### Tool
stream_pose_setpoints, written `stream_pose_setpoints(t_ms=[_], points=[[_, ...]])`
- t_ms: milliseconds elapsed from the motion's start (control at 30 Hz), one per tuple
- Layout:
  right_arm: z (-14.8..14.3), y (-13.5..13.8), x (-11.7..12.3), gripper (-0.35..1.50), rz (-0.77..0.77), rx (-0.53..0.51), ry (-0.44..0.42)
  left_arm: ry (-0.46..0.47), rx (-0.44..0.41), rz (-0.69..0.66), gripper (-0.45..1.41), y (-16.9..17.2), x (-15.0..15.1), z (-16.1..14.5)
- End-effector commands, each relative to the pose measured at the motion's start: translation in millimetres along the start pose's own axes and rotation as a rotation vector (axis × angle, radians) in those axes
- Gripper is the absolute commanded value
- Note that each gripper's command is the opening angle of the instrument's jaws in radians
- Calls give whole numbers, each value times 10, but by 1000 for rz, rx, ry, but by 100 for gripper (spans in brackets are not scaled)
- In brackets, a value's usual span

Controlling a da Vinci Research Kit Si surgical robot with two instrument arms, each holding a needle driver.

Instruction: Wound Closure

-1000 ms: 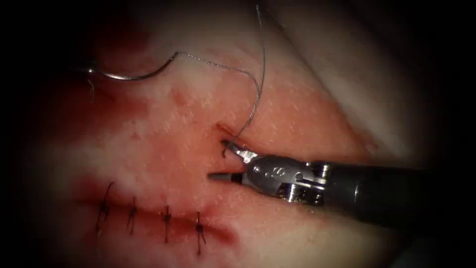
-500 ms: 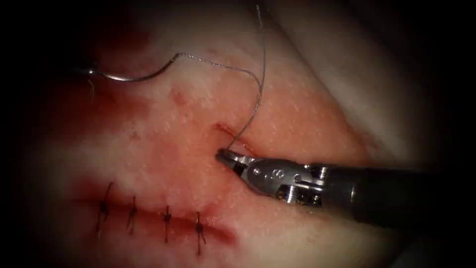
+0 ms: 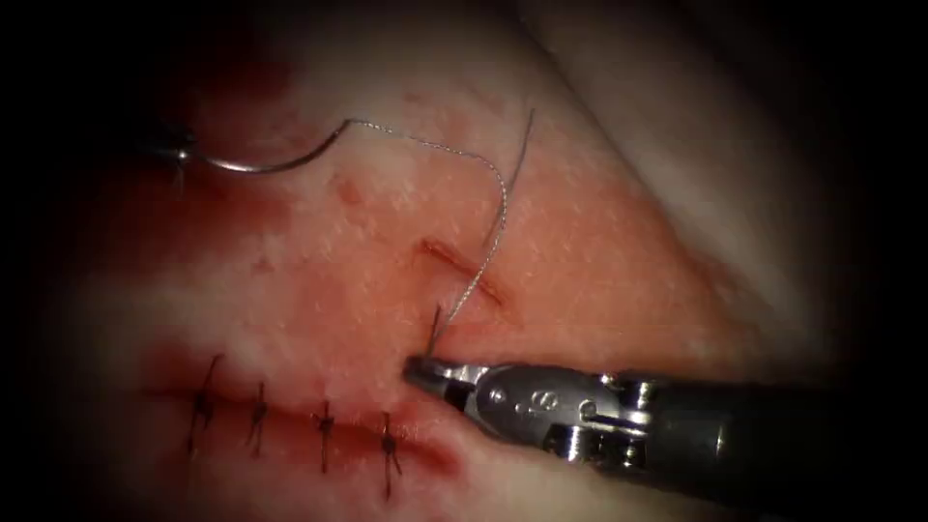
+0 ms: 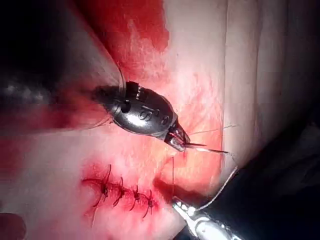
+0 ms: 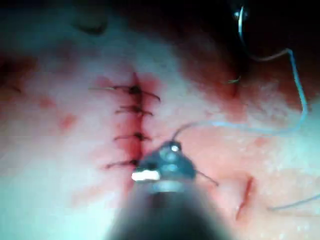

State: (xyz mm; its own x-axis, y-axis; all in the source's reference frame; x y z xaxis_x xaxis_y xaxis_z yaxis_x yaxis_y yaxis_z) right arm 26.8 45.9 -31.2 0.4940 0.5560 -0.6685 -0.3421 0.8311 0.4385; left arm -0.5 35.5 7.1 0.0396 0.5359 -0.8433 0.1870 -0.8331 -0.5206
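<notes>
The curved needle lies out of the tissue at the upper left of the endoscope view, far above the stitched cut. My left tool is shut on it near its pointed end. Thread runs from the needle's tail to the right, bends down past a small open cut and ends in my right tool. That tool is shut on the thread, just above the stitched cut's right end. A short dark length of thread runs from the tissue below the small cut to the grip. In the right wrist view the same jaws hold the thread.
Several dark knotted stitches close the long cut at the lower left. Red fluid stains the tissue around the needle and the cuts. Pale tissue rises at the right. The right tool's shaft crosses the lower right.
My right tool's jaws, open at the small cut a second ago, closed on the thread and moved down toward the stitched cut, pulling it along. The strand at the top has drawn in.
</notes>
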Motion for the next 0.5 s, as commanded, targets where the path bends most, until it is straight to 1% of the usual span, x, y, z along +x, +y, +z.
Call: stream_pose_setpoints(t_ms=[33, 67, 100, 200, 267, 367, 433, 467, 500], points=[[3, -14, 2, -35, -3, 10, -2, 13, -28, -9, -35, 2, -5, 3], [3, -18, 3, -35, -5, 13, -2, 19, -51, -14, -35, 4, -5, 2], [4, -27, 5, -35, -9, 20, -1, 28, -97, -19, -35, 9, -5, 0], [8, -37, 7, -35, -16, 32, 1, 48, -166, -30, -35, 17, -4, -1], [9, -43, 10, -35, -21, 40, 2, 63, -196, -36, -35, 21, -3, -2], [17, -41, 12, -35, -18, 37, 5, 68, -248, -37, -35, 24, -4, -1], [20, -37, 13, -35, -17, 32, 4, 67, -260, -36, -35, 25, -6, -1], [23, -31, 13, 54, -46, 7, 13, 66, -267, -36, -35, 27, -7, -1], [23, -28, 12, 98, -51, -22, 22, 65, -273, -42, -35, 27, -8, -1]])
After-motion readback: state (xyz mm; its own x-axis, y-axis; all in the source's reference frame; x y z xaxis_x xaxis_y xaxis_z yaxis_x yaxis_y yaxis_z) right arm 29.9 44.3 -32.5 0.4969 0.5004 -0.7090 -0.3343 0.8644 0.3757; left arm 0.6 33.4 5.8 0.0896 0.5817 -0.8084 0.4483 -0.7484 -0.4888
